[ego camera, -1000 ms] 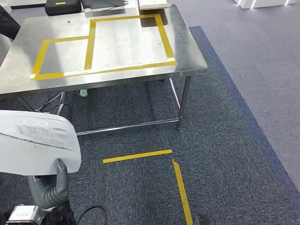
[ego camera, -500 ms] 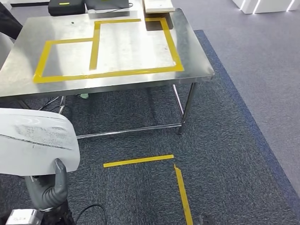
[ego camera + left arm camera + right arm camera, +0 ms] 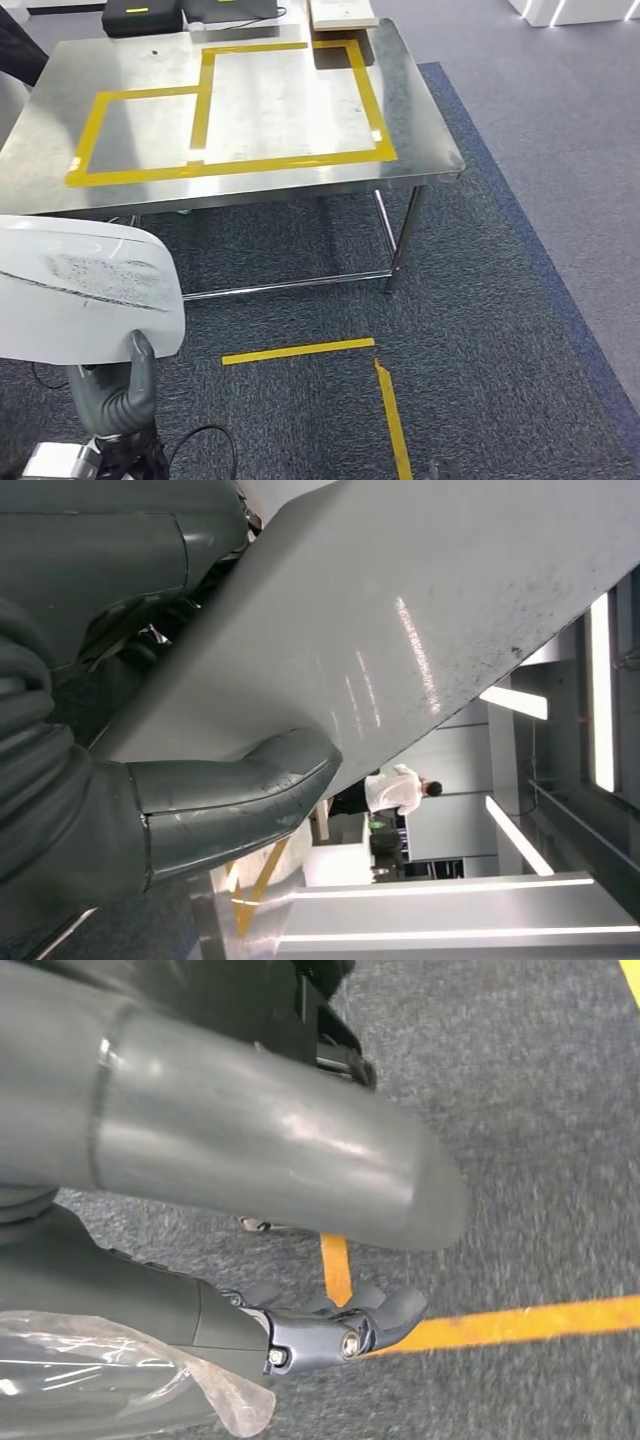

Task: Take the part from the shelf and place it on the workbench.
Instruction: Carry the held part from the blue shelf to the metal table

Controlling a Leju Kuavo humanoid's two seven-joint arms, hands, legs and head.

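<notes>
The part (image 3: 83, 290) is a wide white curved panel with dark scuffs, low at the left of the head view. My left hand (image 3: 113, 400) grips its lower edge from beneath, thumb against its face. In the left wrist view the part (image 3: 423, 600) spans the picture with my left hand's thumb (image 3: 234, 800) pressed on it. The steel workbench (image 3: 249, 185) stands ahead, its top marked with yellow tape rectangles (image 3: 287, 160). The part is nearer than the bench's front edge and lower than its top. My right hand (image 3: 249, 1150) hangs over the carpet, fingers (image 3: 324, 1338) loosely extended, holding nothing.
Yellow tape lines (image 3: 298, 351) lie on the dark carpet in front of the bench. Black cases (image 3: 142, 14) and a white board (image 3: 340, 12) sit at the bench's far edge. A cable (image 3: 200, 440) loops near my feet. A person (image 3: 396, 790) stands far off.
The camera has moved closer and turned a little, so the bench sits lower and further right in the picture. My left hand still holds the part, now slightly larger in view.
</notes>
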